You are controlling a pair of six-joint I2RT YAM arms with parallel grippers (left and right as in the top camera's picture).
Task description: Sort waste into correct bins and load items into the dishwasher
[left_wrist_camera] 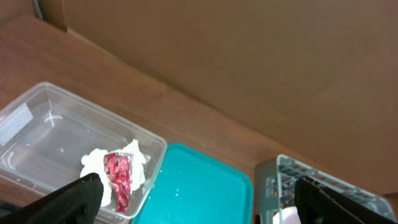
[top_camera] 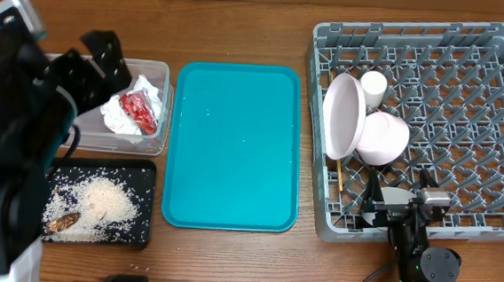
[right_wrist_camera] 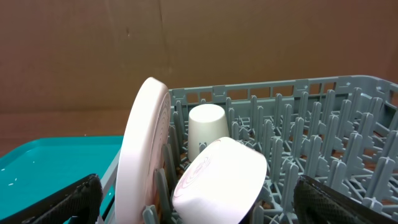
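While both are gaping wide and empty, the left claw [left_wrist_camera: 196, 186] is hovering above the clear tub [left_wrist_camera: 43, 143] holding napkin [left_wrist_camera: 96, 163] and wrapper [left_wrist_camera: 119, 174]; the right claw [right_wrist_camera: 198, 183] is facing the dish rack [right_wrist_camera: 323, 124]; any advance is probably risking toppling the leaning pink plate [right_wrist_camera: 146, 149].

Robot lab bench — wooden table [top_camera: 226, 259], brown cardboard backdrop [right_wrist_camera: 199, 50], grey dish rack [top_camera: 478, 112] staged
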